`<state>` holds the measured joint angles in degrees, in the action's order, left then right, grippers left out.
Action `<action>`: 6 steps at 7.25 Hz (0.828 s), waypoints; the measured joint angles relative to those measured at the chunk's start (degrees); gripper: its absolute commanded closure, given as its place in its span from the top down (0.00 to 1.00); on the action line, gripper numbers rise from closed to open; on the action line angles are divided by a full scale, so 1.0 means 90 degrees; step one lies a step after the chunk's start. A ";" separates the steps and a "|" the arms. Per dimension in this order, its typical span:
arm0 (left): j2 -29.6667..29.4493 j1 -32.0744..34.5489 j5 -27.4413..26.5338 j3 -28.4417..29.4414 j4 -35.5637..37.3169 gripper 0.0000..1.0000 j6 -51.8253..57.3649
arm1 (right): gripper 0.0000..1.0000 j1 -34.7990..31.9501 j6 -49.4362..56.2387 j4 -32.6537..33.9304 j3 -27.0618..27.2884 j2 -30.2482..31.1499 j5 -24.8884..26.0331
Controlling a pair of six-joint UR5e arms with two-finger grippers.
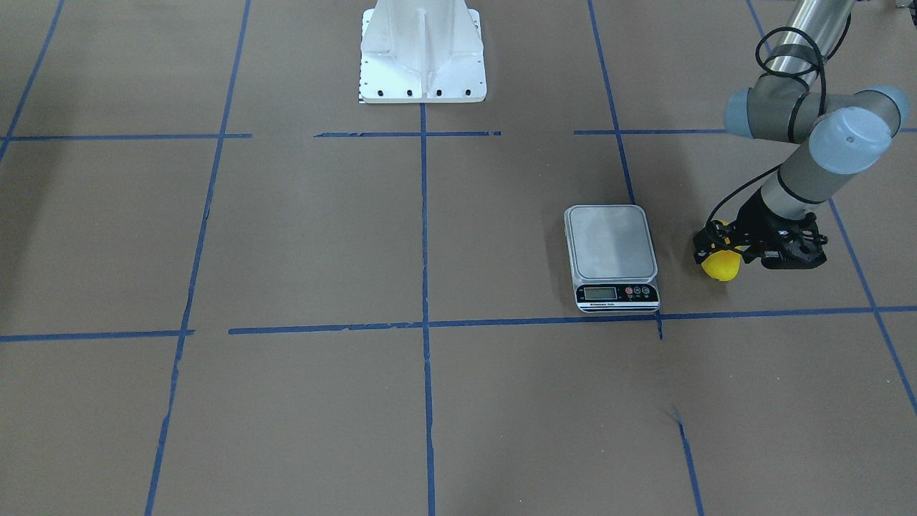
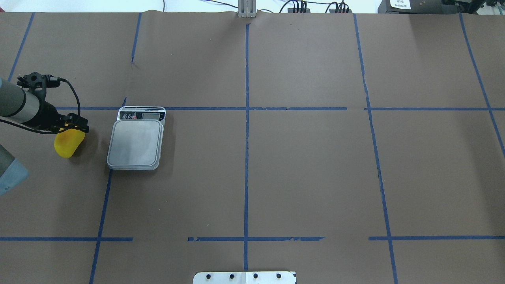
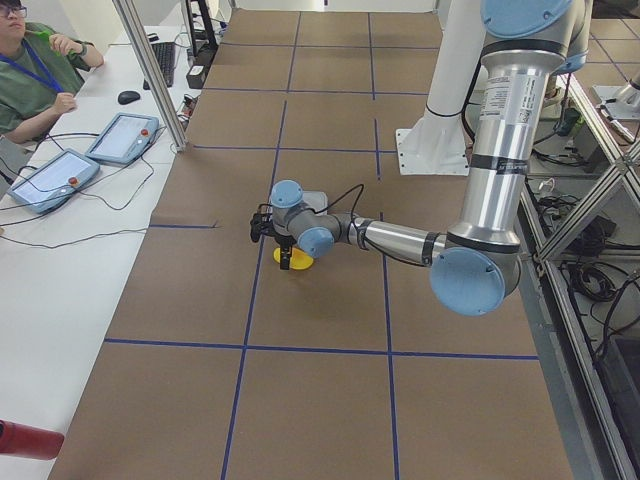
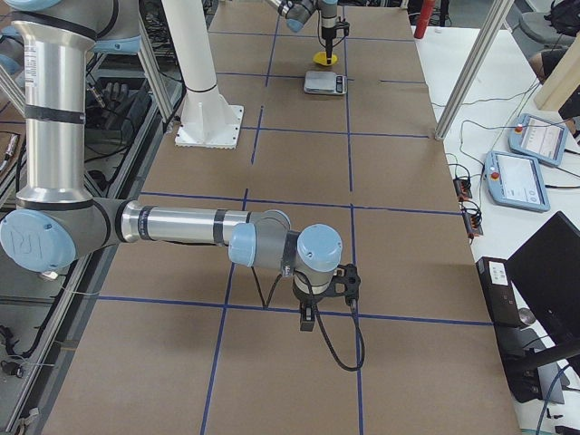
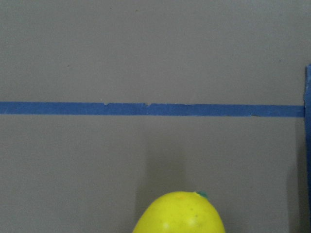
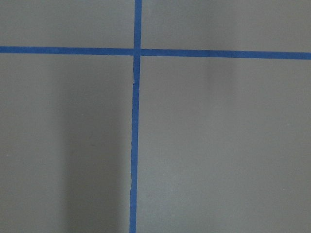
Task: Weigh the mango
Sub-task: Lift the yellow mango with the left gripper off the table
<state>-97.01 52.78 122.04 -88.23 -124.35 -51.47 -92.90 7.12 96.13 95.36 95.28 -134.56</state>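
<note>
The yellow mango (image 1: 721, 266) lies on the brown table just beside the scale (image 1: 612, 251), on my left side. In the overhead view the mango (image 2: 68, 144) is left of the scale (image 2: 136, 142), whose steel platform is bare. My left gripper (image 1: 719, 247) points down with its fingers straddling the mango's far end and is open a little above table level. The left wrist view shows only the mango's tip (image 5: 179, 213). My right gripper (image 4: 308, 319) hangs low over bare table far from the scale, and I cannot tell whether it is open.
The white robot base (image 1: 423, 50) stands at the middle of the robot's side. Blue tape lines (image 2: 246, 118) grid the brown table. A side bench holds tablets (image 3: 122, 137) next to a seated operator (image 3: 35, 75).
</note>
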 measured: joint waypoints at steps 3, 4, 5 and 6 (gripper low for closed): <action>0.0061 -0.0014 -0.0017 -0.0023 0.0000 0.45 0.0024 | 1.00 0.0000 0.0000 -0.0002 0.0000 0.0000 0.0000; 0.0091 -0.0017 -0.0021 -0.0038 0.0007 0.05 0.0025 | 1.00 0.0000 0.0000 0.0000 0.0000 0.0000 0.0000; 0.0121 0.0005 -0.0010 -0.0095 0.0018 0.00 0.0027 | 1.00 0.0000 0.0000 0.0002 0.0000 0.0000 0.0000; 0.0272 0.0051 0.0026 -0.0341 0.0054 0.00 0.0034 | 1.00 0.0000 0.0000 0.0003 0.0000 0.0000 0.0000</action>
<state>-94.56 53.24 122.27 -91.30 -123.86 -51.16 -92.90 7.12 96.15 95.36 95.27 -134.56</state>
